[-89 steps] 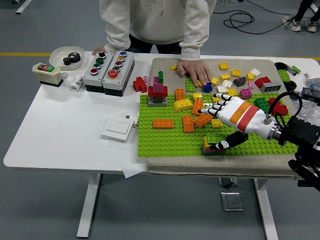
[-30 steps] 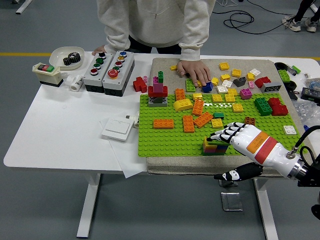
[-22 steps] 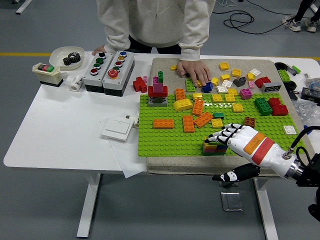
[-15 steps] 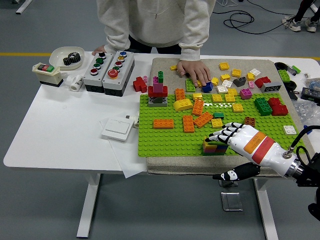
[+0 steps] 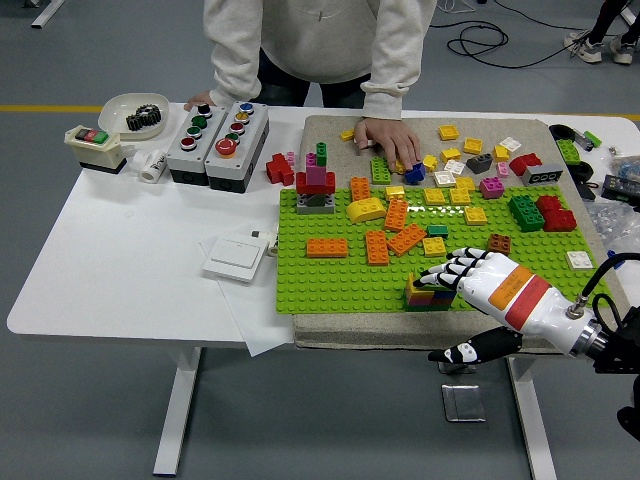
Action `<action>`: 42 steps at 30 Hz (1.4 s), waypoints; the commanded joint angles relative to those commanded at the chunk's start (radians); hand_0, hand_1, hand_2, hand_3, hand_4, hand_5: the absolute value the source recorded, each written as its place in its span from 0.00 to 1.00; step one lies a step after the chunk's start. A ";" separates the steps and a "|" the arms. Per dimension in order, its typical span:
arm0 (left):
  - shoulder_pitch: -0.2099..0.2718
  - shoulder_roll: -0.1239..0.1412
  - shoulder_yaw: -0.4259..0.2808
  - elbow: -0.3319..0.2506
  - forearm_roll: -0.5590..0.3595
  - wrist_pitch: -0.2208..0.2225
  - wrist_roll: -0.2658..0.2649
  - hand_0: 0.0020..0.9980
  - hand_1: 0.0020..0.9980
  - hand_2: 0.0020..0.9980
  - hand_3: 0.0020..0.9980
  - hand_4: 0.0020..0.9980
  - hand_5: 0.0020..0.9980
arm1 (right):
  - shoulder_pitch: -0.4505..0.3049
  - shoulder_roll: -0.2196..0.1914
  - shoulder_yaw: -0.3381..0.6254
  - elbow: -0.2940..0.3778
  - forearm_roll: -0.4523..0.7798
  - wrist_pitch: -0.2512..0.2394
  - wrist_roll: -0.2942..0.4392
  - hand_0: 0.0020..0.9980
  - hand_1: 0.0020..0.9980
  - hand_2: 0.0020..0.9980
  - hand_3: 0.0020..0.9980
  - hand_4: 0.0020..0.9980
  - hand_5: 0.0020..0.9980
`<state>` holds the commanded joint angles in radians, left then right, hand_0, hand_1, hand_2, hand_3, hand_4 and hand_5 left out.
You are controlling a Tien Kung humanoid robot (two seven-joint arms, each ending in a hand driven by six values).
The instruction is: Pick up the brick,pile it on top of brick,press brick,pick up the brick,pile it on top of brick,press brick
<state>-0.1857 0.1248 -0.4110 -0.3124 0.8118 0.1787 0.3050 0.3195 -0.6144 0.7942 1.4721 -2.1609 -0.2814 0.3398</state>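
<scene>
A small stack of bricks (image 5: 428,294), green on top over yellow, orange and purple layers, stands near the front edge of the green baseplate (image 5: 340,275). My right hand (image 5: 462,285) lies flat over its right side, fingers (image 5: 447,271) stretched out and resting on the top brick, thumb hanging below the table edge. It grasps nothing. Loose orange bricks (image 5: 390,240) and an orange flat brick (image 5: 327,247) lie in the middle of the plate. The left arm is out of view.
A person stands at the far side, one hand (image 5: 385,137) flat on the grey mat among loose bricks, the other by the button boxes (image 5: 218,130). A red-and-pink brick tower (image 5: 316,185) stands at the plate's back left. A white switch plate (image 5: 238,257) lies left of it.
My right hand moved across from over the middle bricks to the stack at the front edge and now rests on its top. In the last second it barely shifted.
</scene>
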 joint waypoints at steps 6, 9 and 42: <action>0.000 0.000 0.000 0.000 -0.001 0.000 0.000 0.68 0.72 0.74 0.60 0.69 0.66 | 0.002 0.001 -0.007 0.000 -0.003 0.002 0.000 0.82 0.74 0.78 0.81 1.00 0.76; 0.000 0.000 0.000 0.001 -0.001 0.001 0.000 0.68 0.73 0.74 0.60 0.69 0.66 | 0.003 0.002 -0.009 -0.001 -0.003 0.002 -0.001 0.82 0.74 0.78 0.81 1.00 0.76; -0.001 -0.001 0.004 0.001 -0.010 0.001 -0.002 0.68 0.72 0.74 0.60 0.69 0.66 | 0.011 0.006 -0.020 -0.004 -0.002 0.008 0.003 0.83 0.74 0.78 0.81 1.00 0.75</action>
<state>-0.1863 0.1243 -0.4067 -0.3116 0.8020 0.1802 0.3032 0.3300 -0.6089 0.7738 1.4677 -2.1627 -0.2730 0.3428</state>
